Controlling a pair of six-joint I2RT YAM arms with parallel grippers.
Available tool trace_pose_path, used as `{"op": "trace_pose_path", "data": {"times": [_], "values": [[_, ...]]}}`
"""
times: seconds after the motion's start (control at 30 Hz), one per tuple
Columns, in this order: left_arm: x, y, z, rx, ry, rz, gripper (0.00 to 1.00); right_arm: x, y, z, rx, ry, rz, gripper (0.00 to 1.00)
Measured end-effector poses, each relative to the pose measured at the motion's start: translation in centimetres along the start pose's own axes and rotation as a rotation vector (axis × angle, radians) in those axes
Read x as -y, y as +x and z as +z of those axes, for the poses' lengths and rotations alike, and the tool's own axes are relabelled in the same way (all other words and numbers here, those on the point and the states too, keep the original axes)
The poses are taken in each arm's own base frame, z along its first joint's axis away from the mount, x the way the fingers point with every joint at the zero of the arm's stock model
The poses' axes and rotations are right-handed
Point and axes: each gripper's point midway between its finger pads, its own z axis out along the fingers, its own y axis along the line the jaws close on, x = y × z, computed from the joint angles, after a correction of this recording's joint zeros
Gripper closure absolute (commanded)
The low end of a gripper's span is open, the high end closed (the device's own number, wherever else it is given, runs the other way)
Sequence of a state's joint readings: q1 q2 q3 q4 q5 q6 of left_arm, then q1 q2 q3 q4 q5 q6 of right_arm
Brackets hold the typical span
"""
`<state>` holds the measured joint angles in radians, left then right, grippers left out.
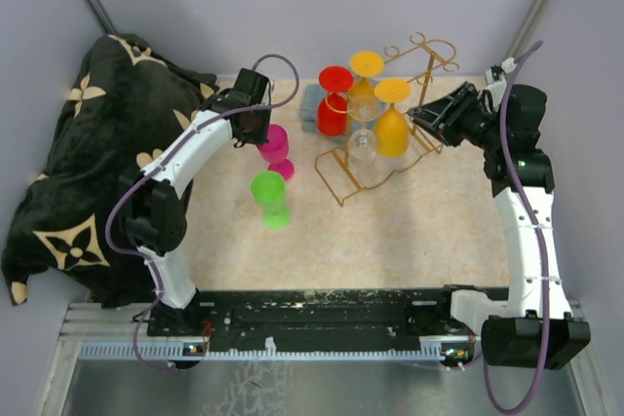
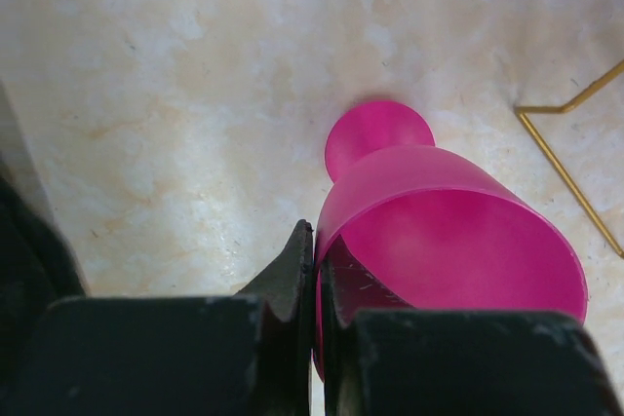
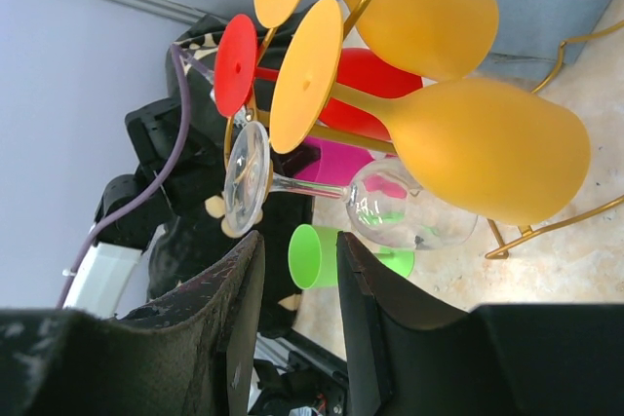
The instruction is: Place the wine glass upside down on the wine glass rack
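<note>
Left gripper (image 2: 314,280) is clamped on the rim wall of the pink wine glass (image 2: 448,241), standing left of centre. I judge it light, stiff and slick, so a rim pinch may pivot. Beyond, upper centre, is the wine glass rack (image 1: 340,200). The right gripper (image 3: 297,309) is parted and empty.

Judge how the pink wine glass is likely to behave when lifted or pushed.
The pink wine glass looks like matte plastic: probably light, not very fragile. The left gripper pinches just one side of its rim, so it may swing or slip when lifted. Its small foot under a wide bowl suggests easy tipping.
</note>
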<state>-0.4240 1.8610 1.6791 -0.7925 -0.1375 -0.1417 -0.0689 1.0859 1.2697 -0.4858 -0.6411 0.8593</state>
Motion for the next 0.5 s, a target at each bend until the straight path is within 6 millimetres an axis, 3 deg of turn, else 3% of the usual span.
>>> {"op": "trace_pose_path", "data": {"times": [0.23, 0.5], "values": [[-1.7, -3.7, -3.4, 0.169, -0.083, -0.056, 1.0, 0.0, 0.0, 0.0, 0.001, -0.002, -0.002, 0.64], [-3.6, -10.8, -12.2, 0.539, -0.117, -0.19, 1.0, -0.3, 0.0, -0.1, 0.004, -0.01, -0.007, 0.65]]}}
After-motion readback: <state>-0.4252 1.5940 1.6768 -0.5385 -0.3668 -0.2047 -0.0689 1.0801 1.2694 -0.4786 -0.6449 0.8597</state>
